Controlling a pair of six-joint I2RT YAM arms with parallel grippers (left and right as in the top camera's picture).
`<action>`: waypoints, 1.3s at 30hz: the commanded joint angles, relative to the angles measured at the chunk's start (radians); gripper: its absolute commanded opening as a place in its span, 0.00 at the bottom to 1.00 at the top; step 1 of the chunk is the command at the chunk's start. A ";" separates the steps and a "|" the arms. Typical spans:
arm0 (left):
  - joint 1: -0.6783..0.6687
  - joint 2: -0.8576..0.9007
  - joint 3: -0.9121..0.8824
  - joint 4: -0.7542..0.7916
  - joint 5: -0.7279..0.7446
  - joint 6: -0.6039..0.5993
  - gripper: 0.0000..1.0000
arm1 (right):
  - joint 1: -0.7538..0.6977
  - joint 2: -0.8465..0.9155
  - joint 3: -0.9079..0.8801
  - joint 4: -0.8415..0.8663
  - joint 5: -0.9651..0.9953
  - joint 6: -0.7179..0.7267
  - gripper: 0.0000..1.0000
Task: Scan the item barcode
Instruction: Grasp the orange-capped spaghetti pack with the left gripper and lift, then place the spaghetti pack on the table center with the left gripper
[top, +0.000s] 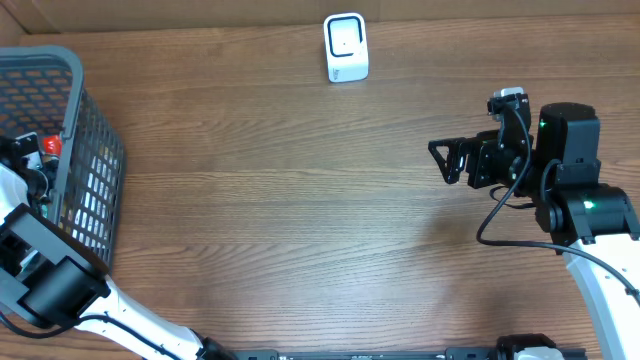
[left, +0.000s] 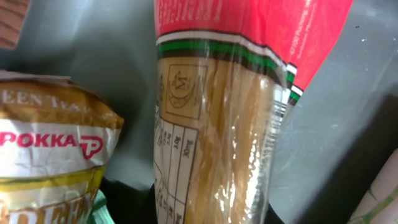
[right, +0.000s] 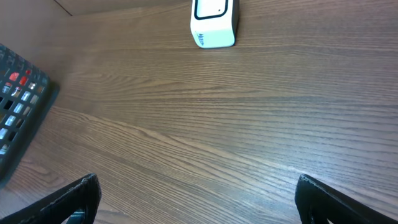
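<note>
Red-topped pasta pack (left: 211, 124) close up at left wrist, barely seen overhead in left basket (top: 95, 150); left gripper (top: 35, 150) perhaps closed, cannot tell; right gripper (right: 196, 183) spread wide.

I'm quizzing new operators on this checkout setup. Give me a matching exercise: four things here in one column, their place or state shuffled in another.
1 white box-shaped barcode scanner
2 grey plastic basket
3 right gripper
4 clear red-topped spaghetti packet

A open over bare wood
B beside a yellow Pokka pack
C left edge of the wooden table
D table's far edge

Pairs: 1-D, 2-C, 3-A, 4-B
</note>
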 joint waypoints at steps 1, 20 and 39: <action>0.000 0.037 0.040 -0.082 -0.031 -0.072 0.04 | 0.005 0.000 0.026 0.006 -0.002 -0.005 1.00; -0.084 -0.344 0.452 -0.192 -0.033 -0.259 0.04 | 0.005 0.000 0.026 0.024 -0.003 -0.005 1.00; -0.380 -0.618 0.450 -0.436 -0.002 -0.397 0.04 | 0.005 0.000 0.026 0.029 -0.005 -0.001 1.00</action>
